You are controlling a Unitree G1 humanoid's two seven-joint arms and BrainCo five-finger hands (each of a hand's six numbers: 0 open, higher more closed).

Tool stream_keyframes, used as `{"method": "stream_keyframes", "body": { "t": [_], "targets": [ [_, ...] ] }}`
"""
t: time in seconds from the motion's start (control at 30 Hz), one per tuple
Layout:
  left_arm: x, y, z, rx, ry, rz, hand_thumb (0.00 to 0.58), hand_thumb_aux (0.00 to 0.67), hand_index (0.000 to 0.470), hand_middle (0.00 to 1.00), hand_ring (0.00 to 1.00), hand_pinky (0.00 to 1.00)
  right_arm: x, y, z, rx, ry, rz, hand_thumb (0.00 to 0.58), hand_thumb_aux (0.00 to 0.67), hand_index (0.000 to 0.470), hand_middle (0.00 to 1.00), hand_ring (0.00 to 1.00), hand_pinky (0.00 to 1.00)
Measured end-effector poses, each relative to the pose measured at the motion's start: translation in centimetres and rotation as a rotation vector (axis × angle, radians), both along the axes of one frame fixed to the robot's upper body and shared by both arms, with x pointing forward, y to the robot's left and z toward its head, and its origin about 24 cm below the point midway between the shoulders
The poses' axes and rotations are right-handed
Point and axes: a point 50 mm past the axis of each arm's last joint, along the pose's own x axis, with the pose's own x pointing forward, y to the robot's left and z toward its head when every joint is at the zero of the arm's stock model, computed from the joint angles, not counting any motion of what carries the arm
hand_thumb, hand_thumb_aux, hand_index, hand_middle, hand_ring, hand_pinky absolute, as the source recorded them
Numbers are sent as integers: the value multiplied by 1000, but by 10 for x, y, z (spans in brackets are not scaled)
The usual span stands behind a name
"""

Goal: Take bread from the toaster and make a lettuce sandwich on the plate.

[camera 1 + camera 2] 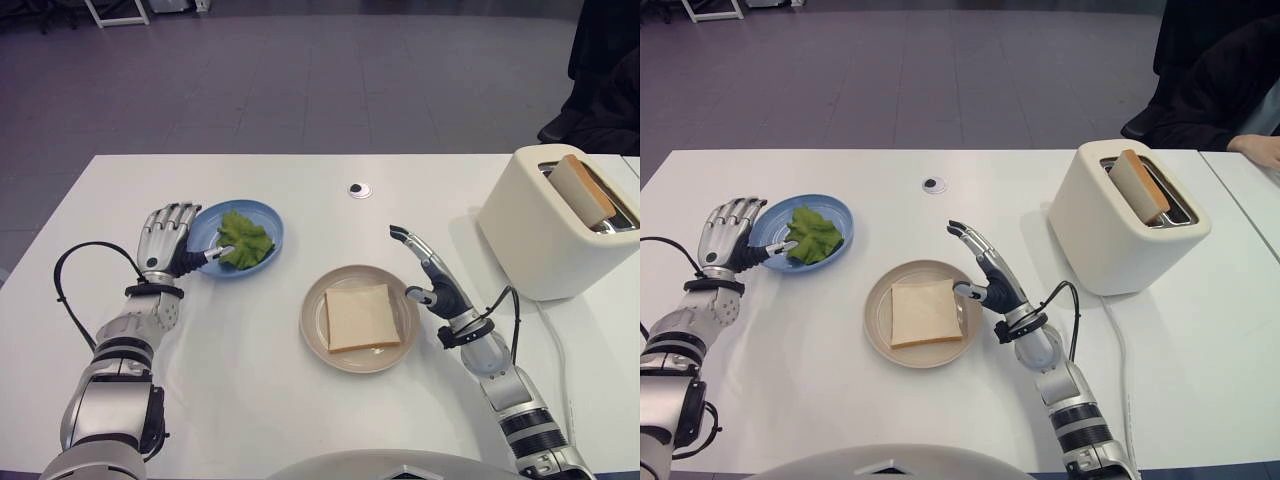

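Observation:
A beige plate [315,318] lies at the table's middle with one slice of white bread [358,316] flat on it. A cream toaster [540,235] stands at the right, a second bread slice [582,189] sticking up from its slot. A green lettuce leaf [245,240] rests in a blue dish [263,218] at the left. My left hand [168,237] is at the dish's left rim, fingers spread, thumb tip above the leaf's edge. My right hand [430,274] hovers open just right of the beige plate, holding nothing.
A small round black-and-white disc [360,190] lies on the white table [250,400] behind the plate. The toaster's cord [556,350] trails toward the front right edge. A person's hand [1258,148] rests at the far right.

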Motion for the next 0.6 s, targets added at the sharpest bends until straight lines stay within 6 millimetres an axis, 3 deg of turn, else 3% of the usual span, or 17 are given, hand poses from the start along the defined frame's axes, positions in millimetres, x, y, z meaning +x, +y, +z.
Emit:
{"method": "stream_keyframes", "body": {
  "t": [0.2,0.23,0.27,0.3,0.33,0.37,0.6],
  "targets": [
    [13,-12,-7,22,120,11,0,0,0,0,0,0,-5,-2,-10,44,46,-16,0,0,0,0,0,0],
    [15,-15,-8,17,125,6,36,21,15,0,0,0,-5,-2,-12,45,53,-20,0,0,0,0,0,0],
    [15,-16,-9,21,133,2,403,300,210,0,0,0,-5,-3,-13,45,57,-22,0,0,0,0,0,0],
    [15,-16,-9,20,137,5,489,405,284,0,0,0,-6,-3,-14,46,61,-24,0,0,0,0,0,0],
    [14,-16,-10,21,145,7,579,644,452,0,0,0,-7,-4,-15,46,65,-29,0,0,0,0,0,0],
    [14,-16,-11,15,147,7,580,670,470,0,0,0,-7,-6,-16,46,68,-37,0,0,0,0,0,0],
    [25,-34,-6,11,137,-76,580,670,470,0,0,0,-7,-7,-17,53,74,-47,0,0,0,0,0,0]
  ]
}}
